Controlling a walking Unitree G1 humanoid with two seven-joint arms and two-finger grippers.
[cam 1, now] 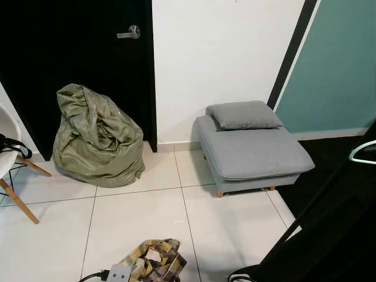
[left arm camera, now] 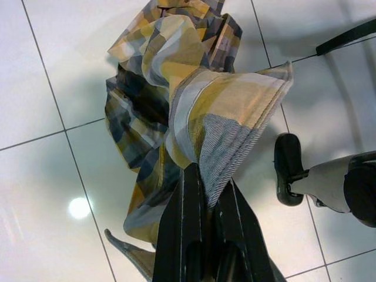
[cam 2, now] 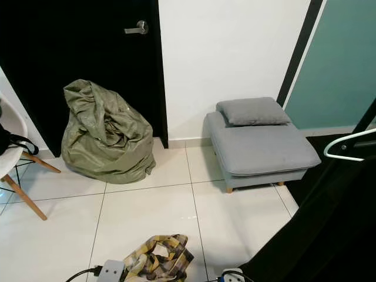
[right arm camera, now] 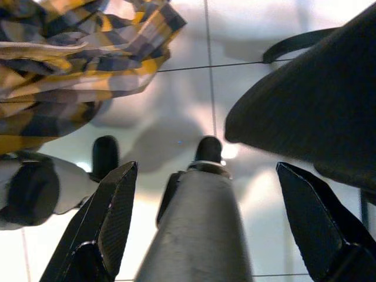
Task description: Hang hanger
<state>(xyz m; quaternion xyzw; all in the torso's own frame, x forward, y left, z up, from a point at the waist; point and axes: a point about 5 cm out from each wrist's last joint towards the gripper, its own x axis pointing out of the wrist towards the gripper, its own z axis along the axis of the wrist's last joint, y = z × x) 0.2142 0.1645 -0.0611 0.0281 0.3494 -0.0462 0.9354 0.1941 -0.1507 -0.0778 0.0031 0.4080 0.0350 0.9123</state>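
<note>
While your left gripper (left arm camera: 205,176) pinches the plaid shirt (left arm camera: 176,88) above the tiled floor (cam 1: 59,247), your right gripper (right arm camera: 202,170) hangs spread; what looks like a white hanger (cam 2: 346,144) shows at right.

A grey ottoman (cam 2: 261,150) with a matching cushion (cam 2: 252,111) stood against the white wall, an olive bag (cam 2: 106,135) slumped by the black door (cam 2: 82,53), a plaid shirt (cam 2: 158,258) was held above the tiled floor (cam 2: 153,205), and a white hanger (cam 2: 348,147) showed at the right edge.
</note>
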